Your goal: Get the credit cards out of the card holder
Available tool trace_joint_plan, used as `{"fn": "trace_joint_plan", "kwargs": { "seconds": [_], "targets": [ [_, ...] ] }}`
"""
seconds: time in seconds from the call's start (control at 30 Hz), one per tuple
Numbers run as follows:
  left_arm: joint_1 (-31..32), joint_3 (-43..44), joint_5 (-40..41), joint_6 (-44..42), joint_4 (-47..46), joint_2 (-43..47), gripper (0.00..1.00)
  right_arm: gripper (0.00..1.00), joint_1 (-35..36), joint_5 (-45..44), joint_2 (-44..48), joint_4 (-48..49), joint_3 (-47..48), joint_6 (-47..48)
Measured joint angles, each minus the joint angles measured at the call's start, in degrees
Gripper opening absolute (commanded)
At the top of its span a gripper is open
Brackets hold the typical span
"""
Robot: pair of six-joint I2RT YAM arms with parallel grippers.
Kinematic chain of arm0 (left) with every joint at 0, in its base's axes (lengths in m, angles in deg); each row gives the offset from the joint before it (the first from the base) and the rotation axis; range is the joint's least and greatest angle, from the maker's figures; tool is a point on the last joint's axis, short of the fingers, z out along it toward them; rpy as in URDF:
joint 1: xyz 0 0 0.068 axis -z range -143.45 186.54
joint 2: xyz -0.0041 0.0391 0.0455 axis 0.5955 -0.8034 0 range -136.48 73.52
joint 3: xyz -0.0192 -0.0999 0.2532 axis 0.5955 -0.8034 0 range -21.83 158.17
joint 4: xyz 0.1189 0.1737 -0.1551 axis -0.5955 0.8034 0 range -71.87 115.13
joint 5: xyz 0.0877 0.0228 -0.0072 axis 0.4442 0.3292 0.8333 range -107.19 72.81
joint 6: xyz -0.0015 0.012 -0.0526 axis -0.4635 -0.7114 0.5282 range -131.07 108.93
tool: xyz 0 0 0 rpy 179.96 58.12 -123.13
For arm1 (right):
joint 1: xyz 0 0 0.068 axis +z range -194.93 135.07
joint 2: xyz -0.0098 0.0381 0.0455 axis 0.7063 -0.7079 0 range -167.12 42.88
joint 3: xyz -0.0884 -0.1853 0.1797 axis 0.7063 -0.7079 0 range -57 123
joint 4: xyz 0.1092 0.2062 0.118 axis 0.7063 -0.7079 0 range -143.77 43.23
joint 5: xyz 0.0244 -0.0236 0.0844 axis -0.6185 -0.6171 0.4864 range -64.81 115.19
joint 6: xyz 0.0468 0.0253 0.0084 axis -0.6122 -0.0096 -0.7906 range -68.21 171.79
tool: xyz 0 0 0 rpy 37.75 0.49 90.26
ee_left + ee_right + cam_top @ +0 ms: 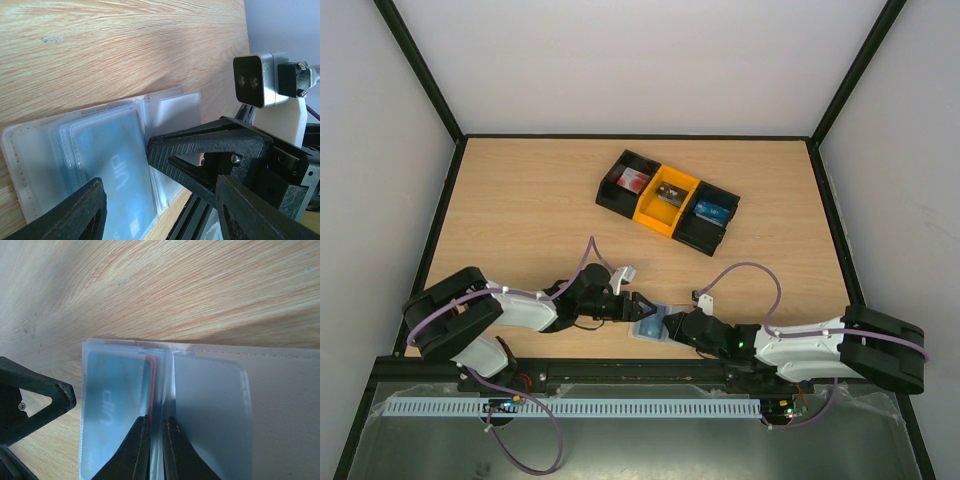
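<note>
The card holder [650,326] lies opened flat near the table's front edge, a translucent pale sleeve [35,150] [215,405]. In its left pocket sits a blue credit card [112,390] [112,160] marked "VIP", with the red edge of another card [151,375] showing behind it. My right gripper [156,426] [674,325] is almost shut at the holder's middle fold, its tips slightly apart at the plastic. From the left, my left gripper [160,205] [638,305] stands open over the blue card's pocket, one finger [80,210] on each side, nothing held.
A black-and-yellow three-compartment tray [667,200] stands at the back centre, with a red item [633,180], a dark one and a blue one [712,210] in it. The table's front edge and a metal rail [200,220] run right beside the holder.
</note>
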Motion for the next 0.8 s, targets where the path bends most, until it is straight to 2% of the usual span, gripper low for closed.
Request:
{"fn": "trace_joint_plan", "kwargs": {
  "seconds": [0.5, 0.8],
  "targets": [
    [0.0, -1.16, 0.92, 0.26, 0.37, 0.55, 0.62, 0.18, 0.0, 0.98, 5.4, -4.09, 1.46, 0.44],
    [-0.07, -1.29, 0.9, 0.42, 0.35, 1.42, 0.62, 0.18, 0.0, 1.49, 1.33, -3.61, 1.88, 0.24]
  ]
}}
